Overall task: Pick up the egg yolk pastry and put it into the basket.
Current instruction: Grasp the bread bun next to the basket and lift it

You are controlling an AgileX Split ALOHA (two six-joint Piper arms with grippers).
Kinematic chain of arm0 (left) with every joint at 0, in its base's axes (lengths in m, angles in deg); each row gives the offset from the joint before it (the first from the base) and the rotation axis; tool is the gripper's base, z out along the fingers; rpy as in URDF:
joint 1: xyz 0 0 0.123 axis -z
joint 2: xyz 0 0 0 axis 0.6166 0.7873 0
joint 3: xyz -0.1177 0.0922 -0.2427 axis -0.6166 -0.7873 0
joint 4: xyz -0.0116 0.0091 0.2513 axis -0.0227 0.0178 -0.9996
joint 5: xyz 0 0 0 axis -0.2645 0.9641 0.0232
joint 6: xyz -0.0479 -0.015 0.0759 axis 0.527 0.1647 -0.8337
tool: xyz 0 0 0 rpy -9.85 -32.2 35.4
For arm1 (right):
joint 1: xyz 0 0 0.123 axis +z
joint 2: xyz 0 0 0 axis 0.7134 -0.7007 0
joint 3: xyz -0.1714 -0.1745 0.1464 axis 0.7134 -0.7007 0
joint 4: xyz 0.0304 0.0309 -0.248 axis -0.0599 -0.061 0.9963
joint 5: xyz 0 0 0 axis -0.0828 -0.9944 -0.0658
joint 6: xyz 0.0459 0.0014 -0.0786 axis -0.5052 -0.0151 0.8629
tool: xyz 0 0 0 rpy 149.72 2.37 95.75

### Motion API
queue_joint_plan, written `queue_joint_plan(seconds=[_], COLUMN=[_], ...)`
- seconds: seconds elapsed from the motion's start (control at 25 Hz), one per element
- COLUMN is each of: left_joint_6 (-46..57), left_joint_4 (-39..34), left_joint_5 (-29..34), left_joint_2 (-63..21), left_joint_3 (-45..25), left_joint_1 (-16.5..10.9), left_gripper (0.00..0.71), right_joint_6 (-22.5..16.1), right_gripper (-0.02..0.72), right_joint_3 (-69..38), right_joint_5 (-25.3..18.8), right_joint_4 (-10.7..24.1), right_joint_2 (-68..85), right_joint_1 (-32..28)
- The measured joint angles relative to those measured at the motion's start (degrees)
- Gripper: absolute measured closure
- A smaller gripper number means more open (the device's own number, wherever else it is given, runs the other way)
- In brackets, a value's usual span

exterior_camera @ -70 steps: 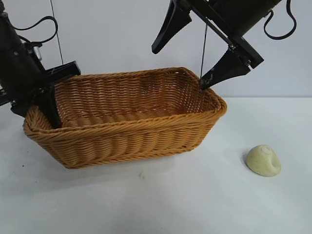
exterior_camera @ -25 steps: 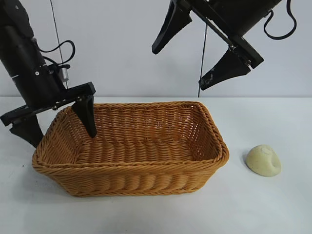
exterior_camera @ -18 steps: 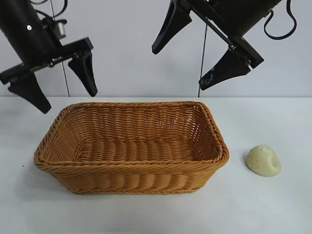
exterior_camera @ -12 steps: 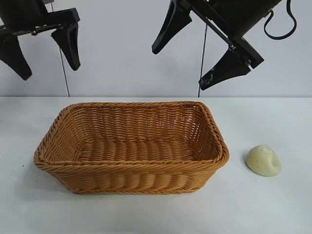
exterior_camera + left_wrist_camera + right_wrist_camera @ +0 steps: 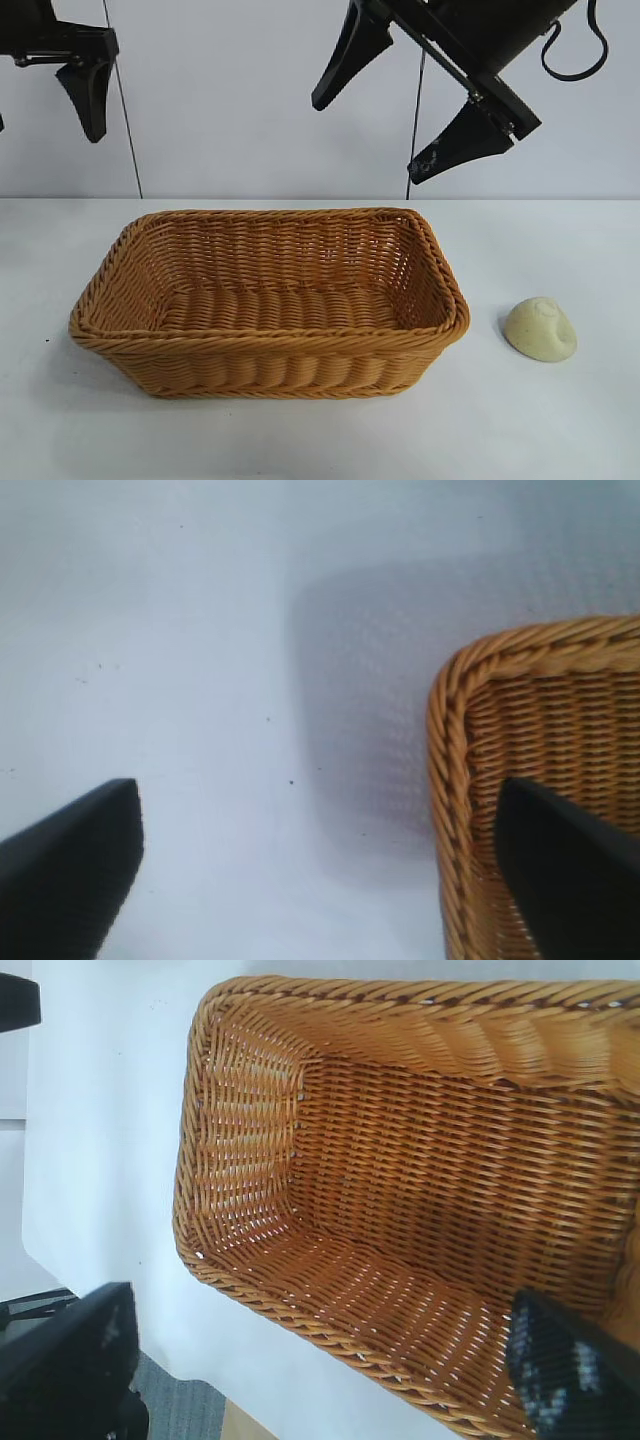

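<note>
The golden-brown wicker basket (image 5: 268,343) sits flat on the white table, left of centre, with nothing in it. The pale cream egg yolk pastry (image 5: 541,328) lies alone on the table, to the right of the basket and clear of it. High above the basket's right half hangs my right gripper (image 5: 367,140), open and holding nothing; its wrist view looks down into the basket (image 5: 190,1210) between the spread right gripper (image 5: 315,1300). At the upper left, my left gripper (image 5: 42,125) is open and partly out of frame. In its wrist view the left gripper (image 5: 315,790) straddles the basket's corner (image 5: 460,710) from high above.
A pale wall rises behind the table. Two thin cables (image 5: 124,110) hang down it. In the right wrist view the table's edge and grey floor (image 5: 195,1405) show beyond the basket. Bare tabletop (image 5: 560,420) surrounds the pastry.
The basket, tilted at first with the left gripper over its end, now rests flat nearer the front. The left gripper has risen up and to the left. Right arm and pastry are still.
</note>
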Motion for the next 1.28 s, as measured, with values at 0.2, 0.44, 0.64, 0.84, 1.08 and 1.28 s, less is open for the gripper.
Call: queue_joint_plan(seconds=[0.2,0.44,0.64,0.84,1.08,1.28], left_joint_6=[0.1,-0.8,-2.4,-4.0,-4.1,-4.2], left_joint_4=[0.0,1.6,4.6,5.2,5.2,5.2], left_joint_5=[0.0,0.0,0.0,0.0,0.1,0.0], left_joint_2=[-0.4,-5.6,-14.8,-27.5,-44.7,-58.3], left_joint_3=[0.0,-4.6,-14.3,-27.7,-42.9,-54.7], left_joint_1=[-4.9,-6.5,-6.5,-6.5,-6.5,-6.5], left_gripper=[0.014,0.014,0.014,0.014,0.014,0.014], right_joint_6=[0.0,0.0,0.0,0.0,0.0,0.0], right_gripper=[0.01,0.01,0.01,0.01,0.01,0.01], right_joint_3=[0.0,0.0,0.0,0.0,0.0,0.0], right_joint_5=[0.0,0.0,0.0,0.0,0.0,0.0], right_joint_4=[0.0,0.0,0.0,0.0,0.0,0.0], right_joint_2=[0.0,0.0,0.0,0.0,0.0,0.0], right_joint_1=[0.0,0.0,0.0,0.0,0.0,0.0])
